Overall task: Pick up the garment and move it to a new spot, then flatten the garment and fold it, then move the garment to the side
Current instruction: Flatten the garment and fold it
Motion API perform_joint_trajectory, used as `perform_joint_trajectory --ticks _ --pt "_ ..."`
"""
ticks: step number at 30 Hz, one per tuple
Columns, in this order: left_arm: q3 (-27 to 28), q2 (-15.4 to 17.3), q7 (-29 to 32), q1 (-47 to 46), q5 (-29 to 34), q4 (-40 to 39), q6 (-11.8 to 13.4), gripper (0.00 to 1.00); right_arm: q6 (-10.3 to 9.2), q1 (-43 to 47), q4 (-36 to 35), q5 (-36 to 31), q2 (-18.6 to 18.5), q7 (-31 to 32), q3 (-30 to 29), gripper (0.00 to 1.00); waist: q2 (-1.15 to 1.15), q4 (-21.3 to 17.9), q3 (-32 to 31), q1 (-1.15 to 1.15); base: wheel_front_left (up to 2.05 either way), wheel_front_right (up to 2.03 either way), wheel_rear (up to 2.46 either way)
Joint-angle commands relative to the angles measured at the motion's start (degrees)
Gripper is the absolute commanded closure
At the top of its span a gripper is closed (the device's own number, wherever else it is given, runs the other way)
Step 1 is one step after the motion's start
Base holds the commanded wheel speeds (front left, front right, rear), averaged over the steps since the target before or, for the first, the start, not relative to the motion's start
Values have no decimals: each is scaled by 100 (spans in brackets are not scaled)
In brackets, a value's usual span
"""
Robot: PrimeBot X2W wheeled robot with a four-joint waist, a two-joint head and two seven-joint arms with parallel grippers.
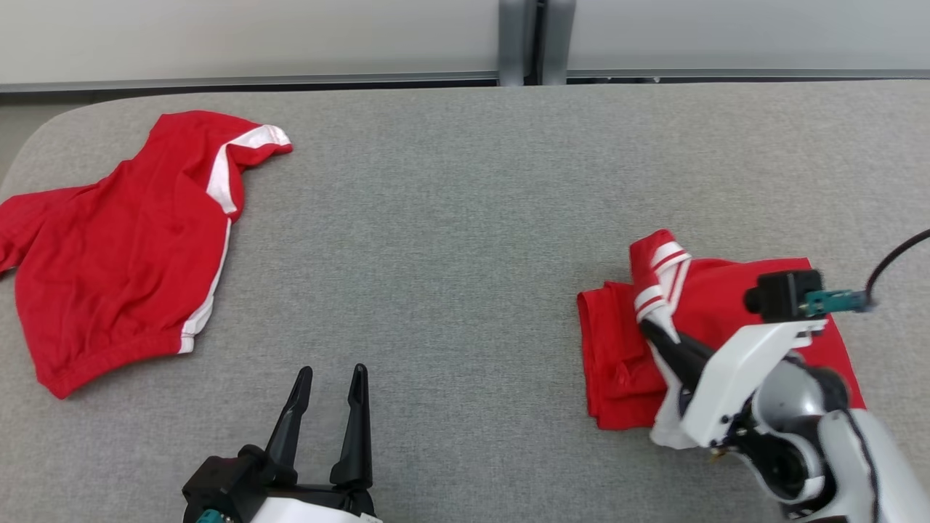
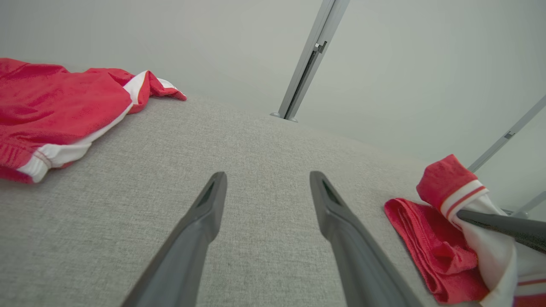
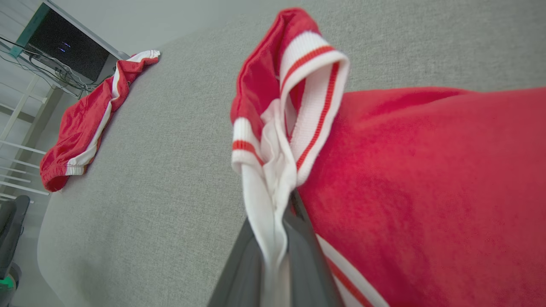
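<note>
Currently, the right gripper (image 1: 649, 330) clamps the white trim (image 1: 652, 301) of the folded garment (image 1: 716, 305) at right; the left gripper (image 1: 332, 372) stands wide and empty, near left.

My worktop (image 1: 465, 218): grey woven cloth cover, flat, with a rounded corner at my far left. Two items lie on it, well apart, with bare cloth between them. Far left: loose red garment (image 1: 123, 254) with white side stripes, spread out and rumpled. Near right: folded red garment (image 1: 617, 356), stacked in layers, its white-striped cuff (image 1: 657, 280) raised off the cloth.
</note>
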Motion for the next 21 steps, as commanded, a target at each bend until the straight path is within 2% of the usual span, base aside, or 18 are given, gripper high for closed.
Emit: perform_joint_trajectory --ticks 1,2,3,4,5,6,9,13,18,21 --pt "-9 27 -8 -80 12 35 29 0 12 9 116 -75 141 -130 8 100 0 93 29 0 0 0 0" --pt "10 27 -9 -112 59 59 40 0 12 -24 321 -188 352 -294 61 100 0 154 32 0 0 0 0" --pt "25 25 -9 -107 59 76 48 0 12 -58 422 -304 389 -405 51 93 0 173 26 0 0 0 0" --pt "57 25 -9 -88 15 79 65 0 12 -81 501 -468 423 -539 27 55 0 194 16 0 0 0 0" --pt "77 24 -9 -61 -24 89 81 0 12 -77 593 -571 481 -653 -17 3 0 211 -4 0 0 0 0" --pt "101 23 -9 -30 -37 96 84 0 12 -72 640 -652 537 -751 -5 0 0 209 -35 0 0 0 0" --pt "198 25 -9 108 -36 103 83 0 12 -20 593 -780 608 -1015 51 0 0 139 -159 0 0 0 0" --pt "285 26 -9 333 80 185 -14 0 12 359 -4 -821 522 -1415 -50 0 0 10 -507 0 0 0 0" --pt "555 23 -9 626 263 259 -133 0 12 1007 -1213 -918 74 -1911 -424 0 0 -188 -893 0 0 0 0" --pt "703 27 -9 699 396 240 -229 0 12 1370 -1509 -960 -257 -2356 -767 0 0 -287 -1018 0 0 0 0"
